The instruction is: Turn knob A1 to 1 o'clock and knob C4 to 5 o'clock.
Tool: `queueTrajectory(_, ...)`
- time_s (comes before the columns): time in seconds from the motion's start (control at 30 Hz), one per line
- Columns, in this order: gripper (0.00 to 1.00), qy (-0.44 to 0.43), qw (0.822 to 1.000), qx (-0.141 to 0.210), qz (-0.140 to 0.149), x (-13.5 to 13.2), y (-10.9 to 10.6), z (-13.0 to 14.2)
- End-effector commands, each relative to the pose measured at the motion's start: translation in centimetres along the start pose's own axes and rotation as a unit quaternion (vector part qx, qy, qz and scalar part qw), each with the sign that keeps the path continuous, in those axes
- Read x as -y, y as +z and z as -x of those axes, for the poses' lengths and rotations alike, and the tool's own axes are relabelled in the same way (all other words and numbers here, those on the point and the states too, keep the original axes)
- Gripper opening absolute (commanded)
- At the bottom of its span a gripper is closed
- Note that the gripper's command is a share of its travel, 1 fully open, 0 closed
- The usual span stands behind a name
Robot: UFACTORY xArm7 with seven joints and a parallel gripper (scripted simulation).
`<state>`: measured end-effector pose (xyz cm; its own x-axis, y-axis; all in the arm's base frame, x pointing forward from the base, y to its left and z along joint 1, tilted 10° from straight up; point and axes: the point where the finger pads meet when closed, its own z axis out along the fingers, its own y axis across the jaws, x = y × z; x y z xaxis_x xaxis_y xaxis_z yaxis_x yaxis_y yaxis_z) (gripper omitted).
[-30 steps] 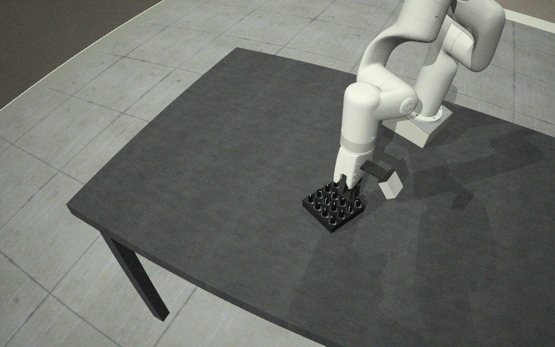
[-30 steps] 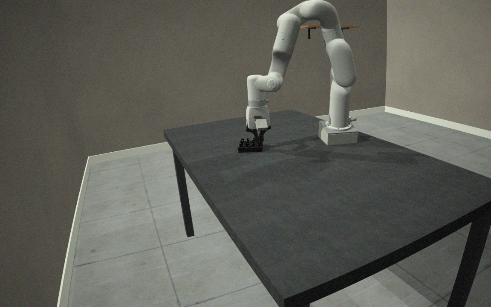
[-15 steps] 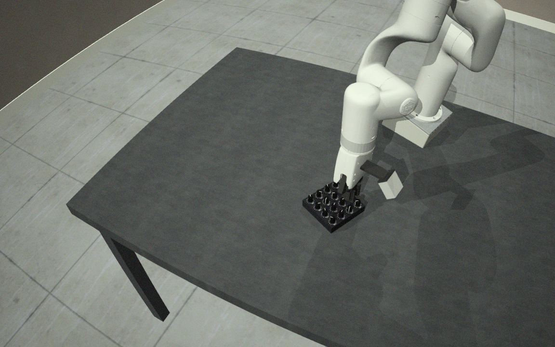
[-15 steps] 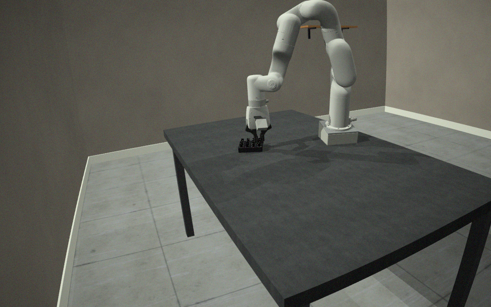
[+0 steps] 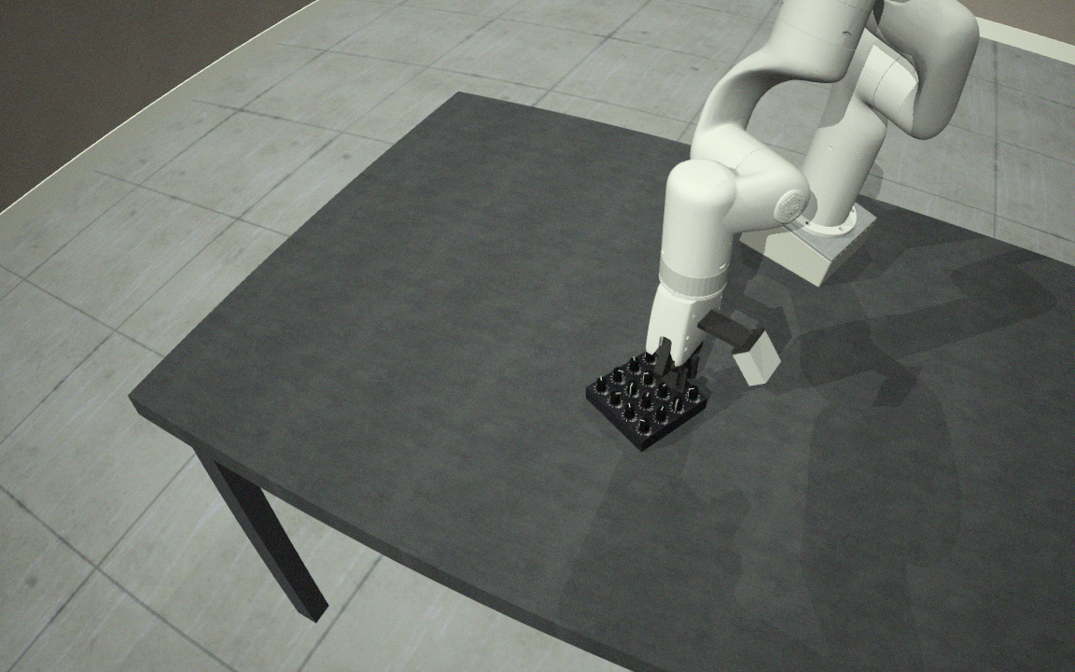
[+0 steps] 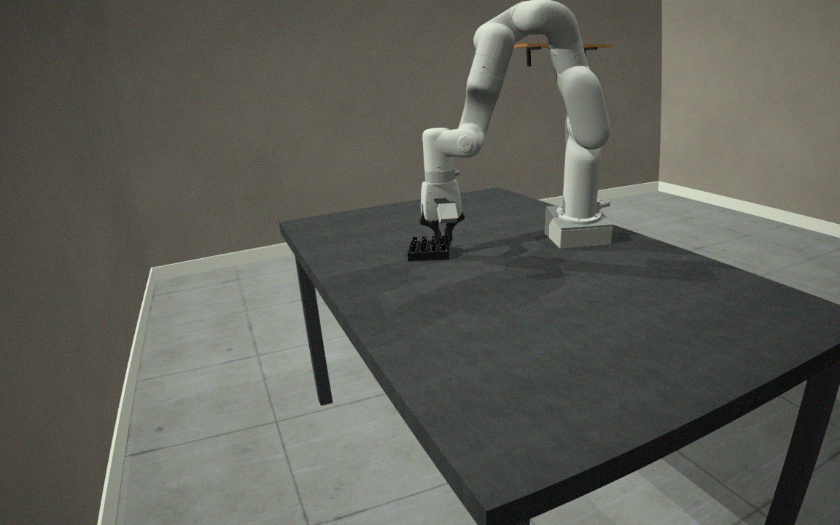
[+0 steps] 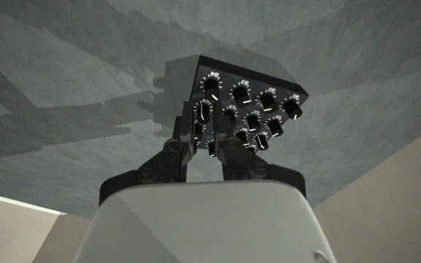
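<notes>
The black knob box [image 5: 612,422] [image 6: 428,256] [image 7: 251,74] stands on the table below my gripper [image 5: 672,380] [image 6: 441,238] [image 7: 203,113]. The gripper is slightly open, with one finger on each side of knob C4 [image 7: 205,114]. In the wrist view dark gaps show between the knob and both fingers. C4's white line runs along its top and down its name-facing side, near 5 o'clock. Knob A1 [image 5: 601,385] is at the box's left corner in the top view; its line is too small to read. In the wrist view it is largely hidden behind a finger.
Knob D4 [image 7: 211,88] stands in front of C4, and knob C3 [image 7: 229,117] is close beside the right finger in the wrist view. B3 is hidden there. The arm's base [image 5: 808,246] [image 6: 578,231] stands on the dark table [image 5: 408,334] [image 6: 573,339].
</notes>
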<state>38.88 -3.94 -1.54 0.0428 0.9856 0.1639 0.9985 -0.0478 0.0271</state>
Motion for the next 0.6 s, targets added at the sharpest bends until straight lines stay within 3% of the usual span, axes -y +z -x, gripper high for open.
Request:
queueTrajectory(0.0, 0.19, 0.0, 1.0, 0.0, 0.002, -0.1, -0.1, 0.0)
queueTrajectory(0.23, 0.19, 0.0, 1.0, 0.0, 0.002, -0.1, -0.6, 0.0)
queueTrajectory(0.57, 0.19, 0.0, 1.0, 0.0, 0.002, -0.1, -3.2, 0.0)
